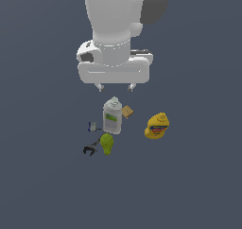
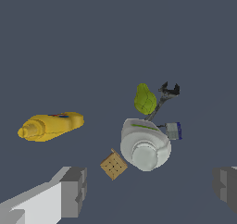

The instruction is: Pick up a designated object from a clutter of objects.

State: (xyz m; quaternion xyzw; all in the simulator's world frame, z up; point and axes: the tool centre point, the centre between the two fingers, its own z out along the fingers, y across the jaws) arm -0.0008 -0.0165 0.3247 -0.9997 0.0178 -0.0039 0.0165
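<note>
The designated object [image 1: 92, 126] is a tiny dark-blue and grey item on the floor, just to the exterior view's left of the white bottle [image 1: 112, 116]. The wrist view shows this item [image 2: 174, 131] beside the bottle [image 2: 145, 145]. Around them lie the rest of the clutter: a yellow container [image 1: 157, 126] [image 2: 50, 126], a green pear-like lump [image 1: 107, 143] [image 2: 145, 99], a black tool [image 1: 90, 148] [image 2: 165, 94] and a tan block [image 1: 127, 111] [image 2: 113, 164]. My gripper [image 1: 115, 87] hangs open well above the bottle, holding nothing. Its grey fingertips [image 2: 74, 191] frame the wrist view.
Most of the clutter sits in a tight group on a plain dark grey-blue floor [image 1: 198, 185]. The black tool touches the green lump, and the tan block leans by the bottle.
</note>
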